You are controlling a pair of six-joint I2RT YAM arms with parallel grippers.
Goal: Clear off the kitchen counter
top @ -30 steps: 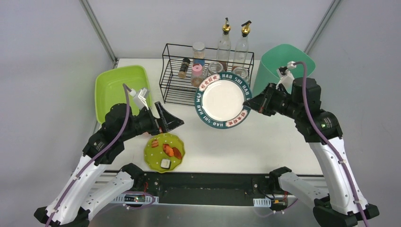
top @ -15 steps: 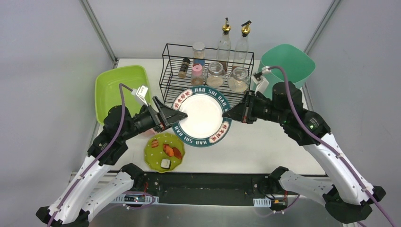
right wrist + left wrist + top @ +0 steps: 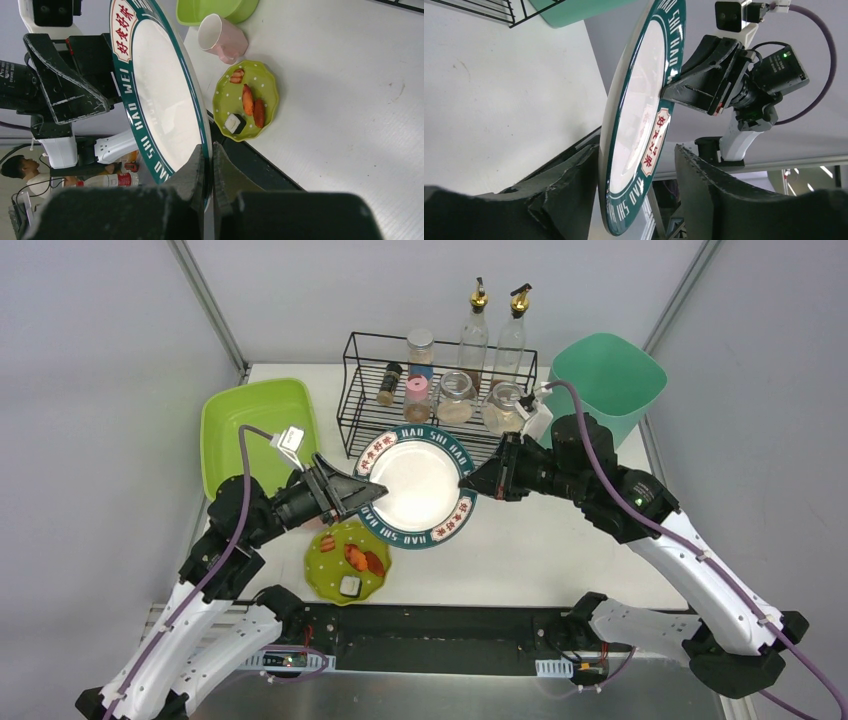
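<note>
Handover figure: we see the green-rimmed dinner plate (image 3: 415, 490) held aloft above the counter (image 3: 560, 540), the right claw (image 3: 466, 481) clamped on its right rim and the left claw (image 3: 378, 493), jaws wide, straddling its left rim, so we judge the left arm placed to receive it.

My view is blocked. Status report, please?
Right gripper shut on plate rim. Left gripper open, straddling opposite rim. Plate held above kitchen counter. Green dish below it.
</note>
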